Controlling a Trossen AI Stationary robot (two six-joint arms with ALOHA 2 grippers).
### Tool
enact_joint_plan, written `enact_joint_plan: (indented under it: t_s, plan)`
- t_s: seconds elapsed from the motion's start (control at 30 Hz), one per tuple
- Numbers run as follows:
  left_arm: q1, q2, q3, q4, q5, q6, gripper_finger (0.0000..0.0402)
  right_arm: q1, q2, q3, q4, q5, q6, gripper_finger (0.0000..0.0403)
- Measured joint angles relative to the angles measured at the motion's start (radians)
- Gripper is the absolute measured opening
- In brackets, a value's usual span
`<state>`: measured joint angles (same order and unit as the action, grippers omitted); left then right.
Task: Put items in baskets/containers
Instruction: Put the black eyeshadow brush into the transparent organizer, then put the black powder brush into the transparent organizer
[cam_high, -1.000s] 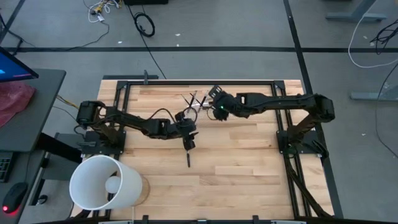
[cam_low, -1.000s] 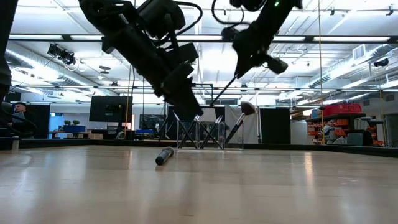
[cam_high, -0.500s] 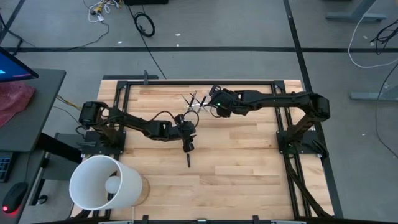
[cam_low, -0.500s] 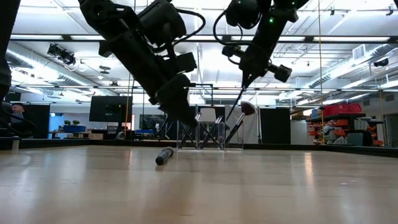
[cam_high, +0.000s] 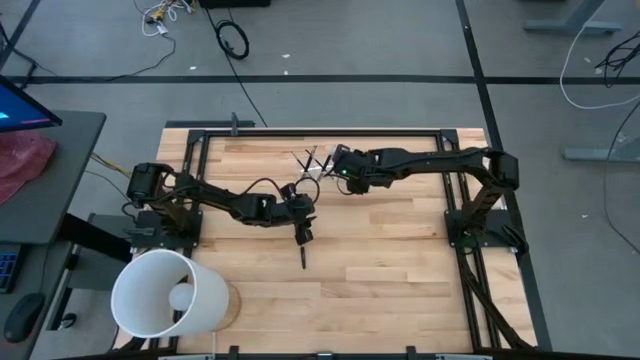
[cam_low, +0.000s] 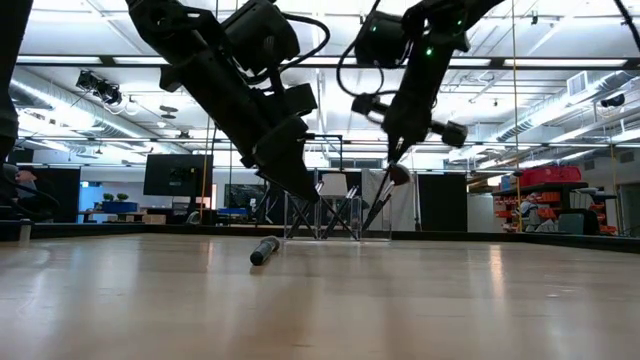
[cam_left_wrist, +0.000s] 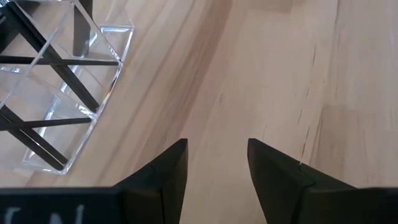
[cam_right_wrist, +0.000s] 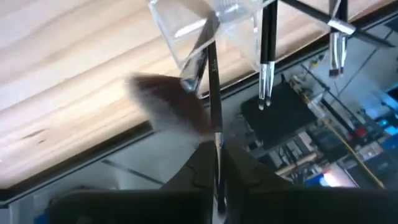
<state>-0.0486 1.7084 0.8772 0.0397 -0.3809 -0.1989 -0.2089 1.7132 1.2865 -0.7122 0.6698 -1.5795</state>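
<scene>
A small clear holder (cam_high: 316, 163) stands on the wood near the table's far edge, with several thin dark brushes leaning crosswise in it (cam_left_wrist: 56, 99). A fluffy brown brush head (cam_right_wrist: 166, 102) sticks out over its rim. My right gripper (cam_high: 337, 172) hangs just right of the holder, shut on one thin dark brush (cam_right_wrist: 213, 74) whose far end reaches the holder's corner (cam_right_wrist: 205, 18). I cannot tell whether that end is inside. One dark brush (cam_high: 302, 256) lies flat on the table. My left gripper (cam_high: 304, 228) hovers open between that brush and the holder. My right gripper pinches the thin brush's shaft (cam_right_wrist: 216, 142) between its two fingers; the fingers hide the shaft's near end. The fingers slant down from the table's right side. The brush runs on along the fingers, lifted clear of the table, tilted down toward the holder (cam_low: 322, 215).
A large white bucket (cam_high: 165, 292) lies at the near left corner. Black frame rails (cam_high: 320, 133) run along the table's far and side edges. Bare wood stretches over the table's near and right parts.
My right gripper has sunk and gone toward the table's left, onto the holder, rolling its wrist. The held brush has come down with it and tipped steeper, its free end now at the holder.
</scene>
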Motion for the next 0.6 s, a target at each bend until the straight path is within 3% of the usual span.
enact_joint_plan:
  t_s: [0.27,0.47,0.6]
  plan:
    - [-0.001,0.000,0.000,0.001,0.000,-0.015,0.0170,0.000,0.036,-0.001,0.106,0.045,0.014,0.0053]
    - [-0.002,0.000,0.000,0.000,0.081,-0.148,0.0170,0.003,0.036,-0.001,0.108,0.048,0.089,0.0096]
    - [-0.011,0.000,0.000,-0.014,0.116,-0.291,0.0170,0.023,0.036,-0.001,0.127,0.051,0.241,0.0120]
